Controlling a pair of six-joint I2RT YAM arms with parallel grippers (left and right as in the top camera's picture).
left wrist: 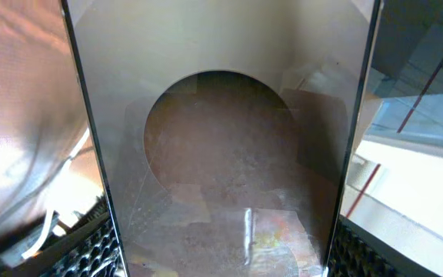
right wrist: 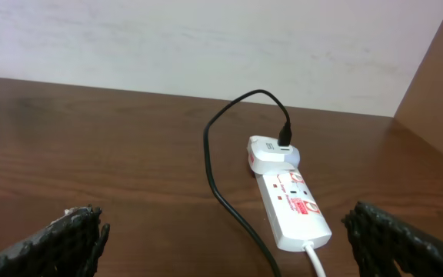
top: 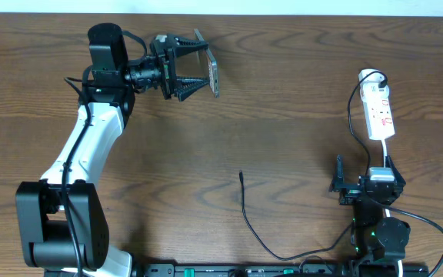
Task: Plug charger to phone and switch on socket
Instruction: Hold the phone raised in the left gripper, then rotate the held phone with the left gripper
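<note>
The left gripper (top: 194,68) is pinching the phone (top: 214,75), held up on its thin edge far to the left of the socket (top: 379,111); the right gripper (right wrist: 221,223) is spread wide with nothing in it, near the socket's cord end. The charger (top: 252,227) lies on the table (top: 298,138), with its little tip (top: 241,175) well to the left of the socket. I think the right gripper should grab the cable close to the tip so it does not flop; then line it up straight with the phone's hole and push gently. That hole shows only small in the overhead view; the socket's switch is too small to tell on from off; part of the cable hides behind the right arm.
</note>
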